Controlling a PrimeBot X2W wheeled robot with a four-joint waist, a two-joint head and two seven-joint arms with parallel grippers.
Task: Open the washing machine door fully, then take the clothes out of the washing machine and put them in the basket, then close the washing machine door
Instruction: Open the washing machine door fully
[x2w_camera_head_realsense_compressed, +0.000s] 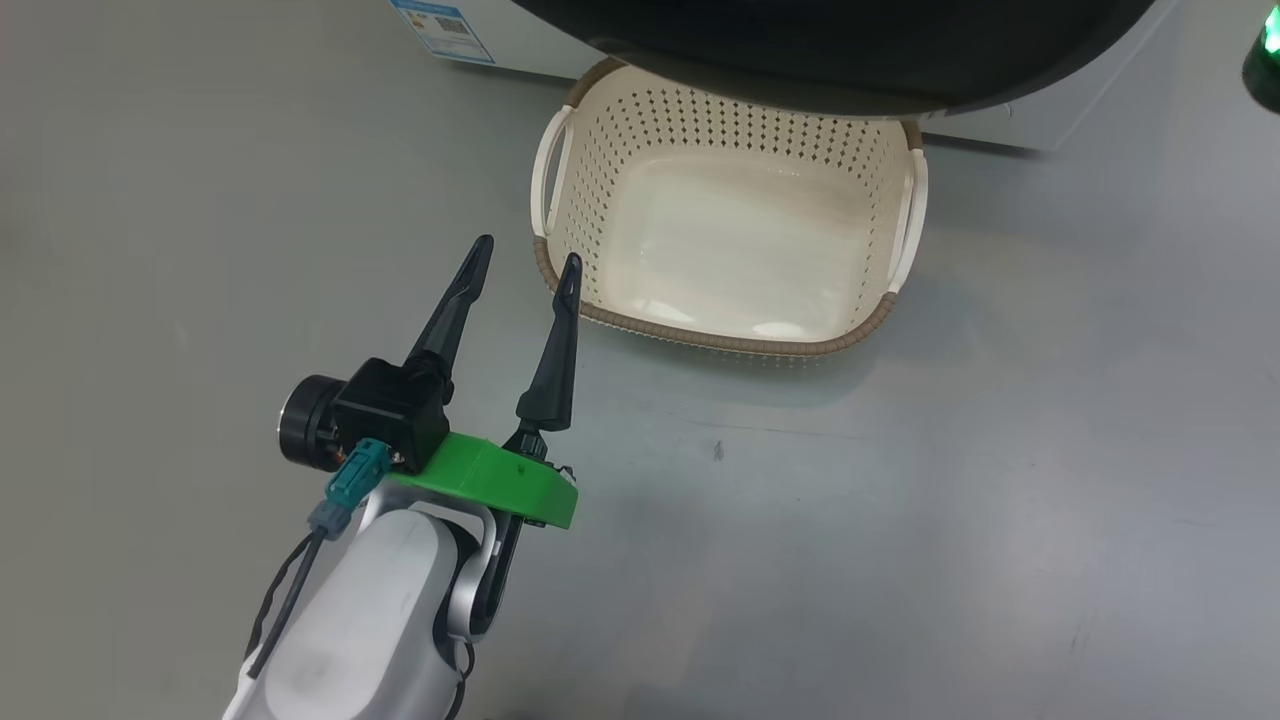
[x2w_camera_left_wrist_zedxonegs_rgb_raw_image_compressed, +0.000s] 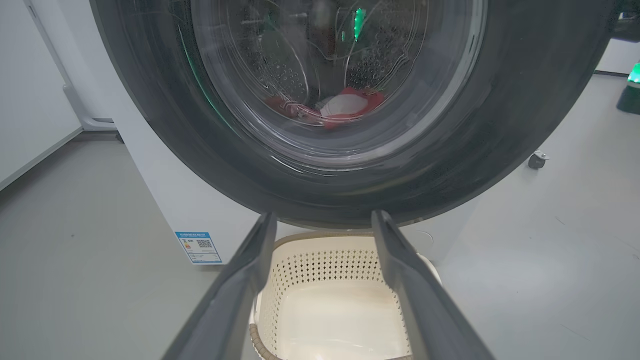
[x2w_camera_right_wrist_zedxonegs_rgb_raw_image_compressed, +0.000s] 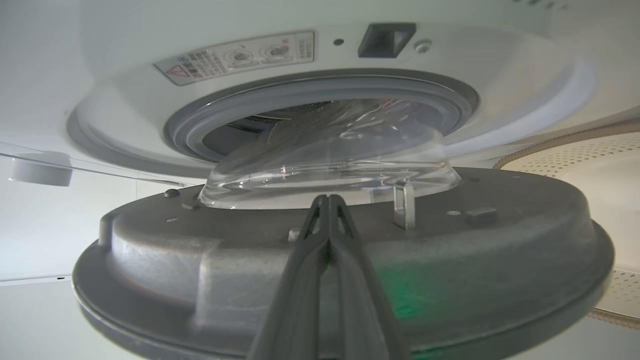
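Overhanging the basket (x2w_camera_head_realsense_compressed: 700, 340) rim, black door (x2w_camera_head_realsense_compressed: 850, 50) edge.

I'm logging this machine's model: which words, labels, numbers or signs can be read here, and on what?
Blue label, low on the washing machine front: a QR code shows; print too small to read.
Warning sticker by the opening: red triangle sign; print too blurred to read.
Nothing reads clearly.

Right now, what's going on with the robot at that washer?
The robot is working on the washing machine door, which stands partly open; its shut right gripper is at the door's inner side. The left gripper hovers open beside the empty basket. The red clothes lie in the washing machine.
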